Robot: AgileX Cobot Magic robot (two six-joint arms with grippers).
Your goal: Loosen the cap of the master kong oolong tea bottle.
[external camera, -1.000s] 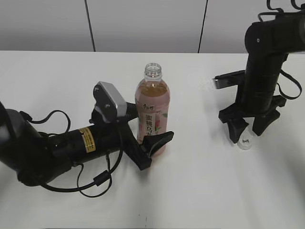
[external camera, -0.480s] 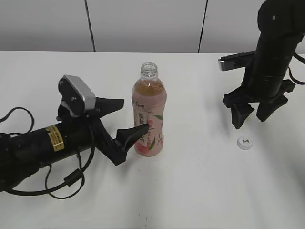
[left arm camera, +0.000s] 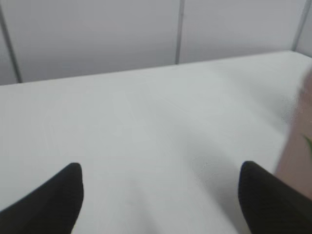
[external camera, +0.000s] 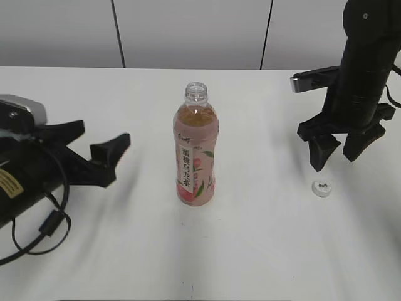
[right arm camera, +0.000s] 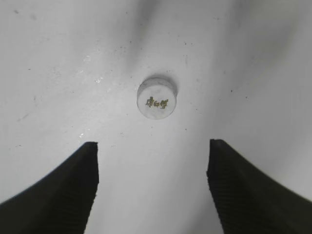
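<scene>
The master kong oolong tea bottle (external camera: 197, 157) stands upright in the middle of the white table, its neck open with no cap on it. A blurred pink edge of the bottle (left arm camera: 300, 156) shows at the right of the left wrist view. The small white cap (external camera: 322, 187) lies flat on the table to the right, and in the right wrist view (right arm camera: 156, 101) it lies just beyond the jaws. My right gripper (external camera: 334, 160) hangs open and empty a little above the cap. My left gripper (external camera: 100, 147) is open and empty, well left of the bottle.
The white table (external camera: 250, 251) reaches back to a grey panelled wall (external camera: 188, 31). Black cables (external camera: 44, 229) of the left arm hang in loops above the table at the front left.
My left gripper has let go of the bottle and drawn back to the left. My right gripper has risen off the cap, which stays on the table.
</scene>
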